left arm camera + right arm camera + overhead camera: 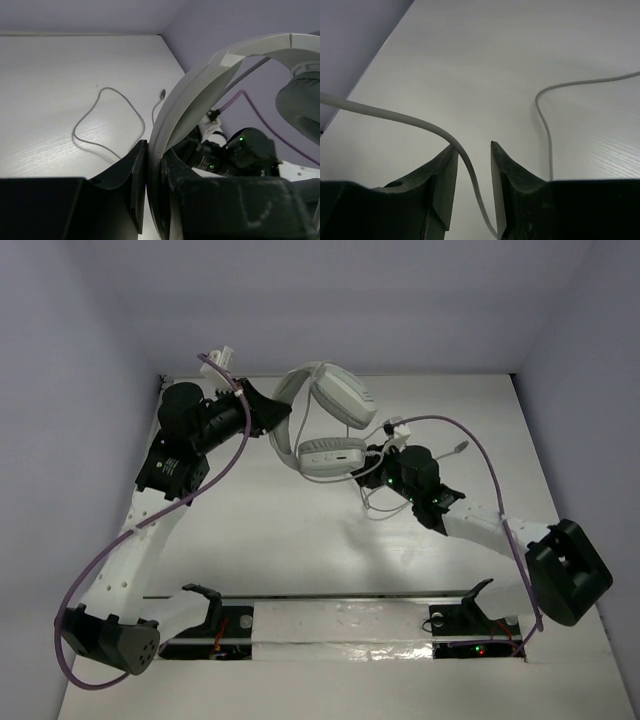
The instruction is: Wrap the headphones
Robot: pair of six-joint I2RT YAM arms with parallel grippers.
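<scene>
Nearest, the right gripper (474, 150) stands parted, the thin white cord (410, 120) running loose between its fingers, while farther back the left gripper (152, 160) is clenched on the headband (200, 85) of the headphones (340, 395) at the far middle of the table (280, 550).

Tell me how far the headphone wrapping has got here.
Done: the left gripper clamps the headband of the headphones. In hand: the right gripper, open, straddles the cord without pinching it. Left: the rest of the winding; the cord's free end lies loose on the table.
</scene>
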